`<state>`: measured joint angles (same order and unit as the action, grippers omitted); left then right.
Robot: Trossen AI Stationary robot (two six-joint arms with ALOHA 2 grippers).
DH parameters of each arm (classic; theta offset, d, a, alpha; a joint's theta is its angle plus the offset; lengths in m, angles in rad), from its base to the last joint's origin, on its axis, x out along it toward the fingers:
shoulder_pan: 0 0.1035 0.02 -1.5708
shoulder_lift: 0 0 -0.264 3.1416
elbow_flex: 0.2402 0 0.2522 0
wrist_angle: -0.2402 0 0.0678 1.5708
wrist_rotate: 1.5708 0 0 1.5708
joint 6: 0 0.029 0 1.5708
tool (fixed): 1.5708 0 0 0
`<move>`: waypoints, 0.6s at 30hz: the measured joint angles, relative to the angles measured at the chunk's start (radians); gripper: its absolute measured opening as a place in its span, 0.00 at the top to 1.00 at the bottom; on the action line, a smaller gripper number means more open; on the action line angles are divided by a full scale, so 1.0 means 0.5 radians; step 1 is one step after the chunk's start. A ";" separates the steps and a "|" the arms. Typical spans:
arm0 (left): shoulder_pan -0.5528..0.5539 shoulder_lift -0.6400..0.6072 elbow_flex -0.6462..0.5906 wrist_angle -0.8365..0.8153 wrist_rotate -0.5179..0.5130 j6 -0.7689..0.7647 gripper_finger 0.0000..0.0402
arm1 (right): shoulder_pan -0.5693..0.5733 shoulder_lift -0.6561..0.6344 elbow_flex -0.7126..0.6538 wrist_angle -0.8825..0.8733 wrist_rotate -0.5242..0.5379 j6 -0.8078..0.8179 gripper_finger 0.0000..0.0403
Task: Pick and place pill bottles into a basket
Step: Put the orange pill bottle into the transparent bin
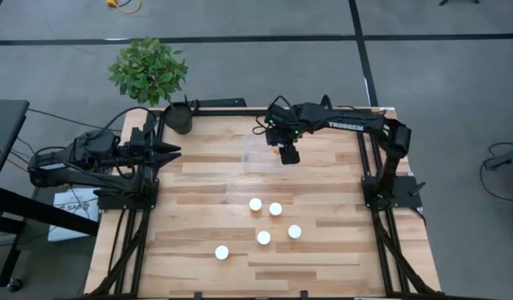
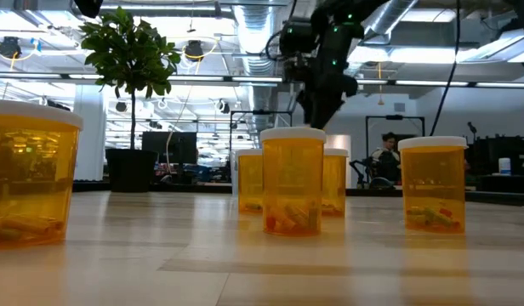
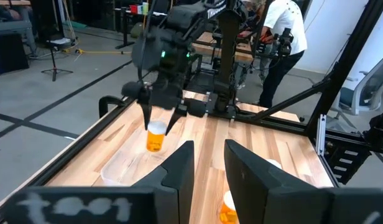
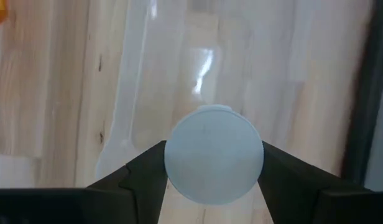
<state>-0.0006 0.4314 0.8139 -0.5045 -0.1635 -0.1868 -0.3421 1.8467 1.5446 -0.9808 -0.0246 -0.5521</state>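
We see the right gripper (image 4: 213,163) closed on one bottle (image 4: 213,162), its two dark fingers (image 4: 138,171) pressed against opposite sides of the round white cap. The bottle hangs upright, long axis vertical, cap toward the wrist and orange body pointing down at the wood; the left wrist view shows that body (image 3: 155,137) below the fingers. Directly under the gripper lies the basket (image 4: 148,74), clear and faint against the planks, and the held bottle hangs over its inside, clear of its floor in the left wrist view. From above, the gripper (image 1: 288,153) sits over the basket (image 1: 258,155) near the table's far edge.

Out from the gripper, toward the near side of the table (image 1: 198,192), stand the other five bottles (image 1: 276,209), all upright with caps up, well apart from the basket. Four cluster loosely and one (image 1: 221,252) stands off toward the left arm's side. In the low view they stand upright (image 2: 293,180), bodies orange, with something small lying at the bottom of each.

On the right arm's upper link we read "TROSSEN" (image 1: 344,125) in white. The bottles carry no label we can read.

The left gripper (image 1: 166,151) waits at the table's left edge, its fingers (image 3: 179,168) parted with nothing between them. Beyond it stands a dark plant pot (image 1: 180,117) with a leafy plant (image 1: 148,71). A person (image 3: 281,37) in white stands in the room behind.
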 joint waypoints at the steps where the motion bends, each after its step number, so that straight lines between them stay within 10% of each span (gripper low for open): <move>1: 0.000 0.000 0.000 0.000 0.000 -0.003 0.81 | -0.001 0.019 -0.003 -0.015 -0.001 0.001 0.47; 18: 0.000 0.000 0.000 -0.002 0.001 -0.004 0.81 | 0.152 0.247 -0.003 -0.033 -0.067 -0.014 0.46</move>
<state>-0.0006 0.4313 0.8139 -0.5056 -0.1631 -0.1886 -0.2662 1.9701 1.5433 -0.9971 -0.0582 -0.5591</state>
